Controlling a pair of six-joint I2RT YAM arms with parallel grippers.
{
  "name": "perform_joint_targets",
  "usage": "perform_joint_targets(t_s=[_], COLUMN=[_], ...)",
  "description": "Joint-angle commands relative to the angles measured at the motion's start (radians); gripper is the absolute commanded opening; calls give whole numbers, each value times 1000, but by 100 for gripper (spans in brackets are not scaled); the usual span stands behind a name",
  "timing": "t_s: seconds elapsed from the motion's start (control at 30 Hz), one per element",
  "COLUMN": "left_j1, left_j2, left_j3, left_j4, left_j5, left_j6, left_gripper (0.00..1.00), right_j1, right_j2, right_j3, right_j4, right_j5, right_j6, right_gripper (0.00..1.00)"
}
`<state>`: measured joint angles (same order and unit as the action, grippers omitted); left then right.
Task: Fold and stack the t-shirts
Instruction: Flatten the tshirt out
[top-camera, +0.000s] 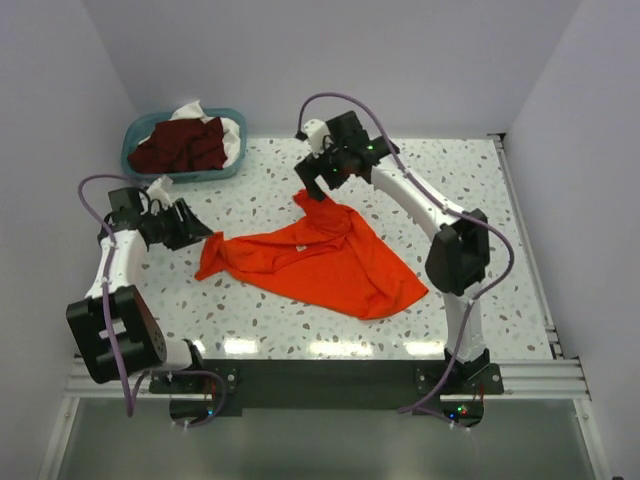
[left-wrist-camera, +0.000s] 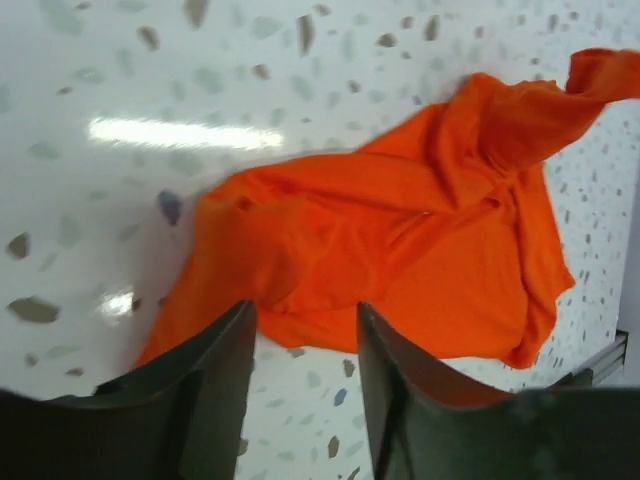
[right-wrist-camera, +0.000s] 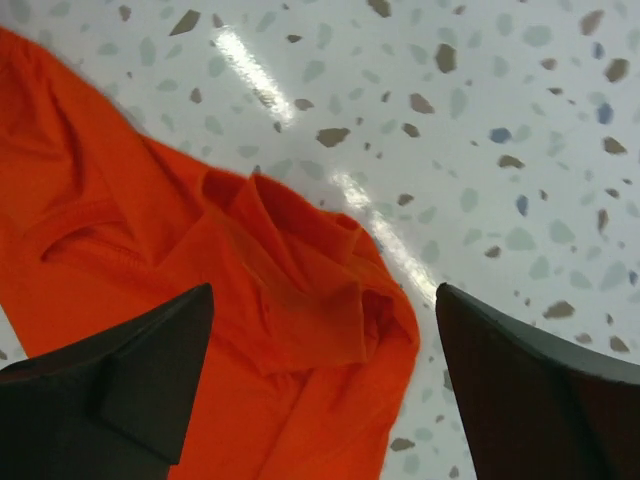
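T-shirt (top-camera: 320, 262) rumpled on table (top-camera: 480, 190); left pincer (left-wrist-camera: 305, 318), right pincer (right-wrist-camera: 322, 295) agape

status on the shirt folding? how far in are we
Early. Done: nothing folded or stacked in view. In hand: the orange t-shirt lies loose and wrinkled on the table; the left gripper and the right gripper are both open by its edges, holding nothing. Left: folding that shirt, then the maroon shirts and white cloth piled in the teal basket.
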<state>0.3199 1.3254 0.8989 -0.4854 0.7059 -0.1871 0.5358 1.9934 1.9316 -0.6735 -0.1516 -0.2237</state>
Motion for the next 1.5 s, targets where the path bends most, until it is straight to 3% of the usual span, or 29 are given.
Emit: perform_joint_targets(t_s=[0.0,0.03,0.1,0.13,0.23,0.33,0.4,0.53,0.67,1.0,1.47], left_j1=[91,97,94,58,-69,-275,-312,-400,-426,-459,-479], left_j2=[55,76,86,99,142,164,207,418,552,661,862], left_j3=[90,112,158,173,254,258,300,469,622,725,879], left_j4=[-110,-110,-70,-62,-74,-4,11,-34,-50,-31,-27], left_j5=[-131,-152,-128,-106,-109,-126,-114,-112,-82,-146,-151], left_j6=[21,34,55,86,228,276,313,356,348,414,310], left_gripper=[54,60,65,71,70,69,69,68,68,69,69], right_j1=[3,-16,-101,-134,-236,-330,-377,-436,-445,-445,-442], right_j2=[88,93,32,-48,-148,-261,-312,-346,-366,-268,-168], right_j3=[255,304,235,113,-125,-347,-423,-571,-651,-773,-812], right_j4=[-186,-283,-298,-288,-326,-351,-386,-460,-462,-341,-342], right_j5=[-84,-104,-187,-210,-186,-154,-128,-95,-69,-5,-81], right_j6=[-3,-20,-26,-29,-61,-89,-135,-169,-164,-115,-124], right_gripper=[99,99,99,99,95,80,70,58,53,45,46])
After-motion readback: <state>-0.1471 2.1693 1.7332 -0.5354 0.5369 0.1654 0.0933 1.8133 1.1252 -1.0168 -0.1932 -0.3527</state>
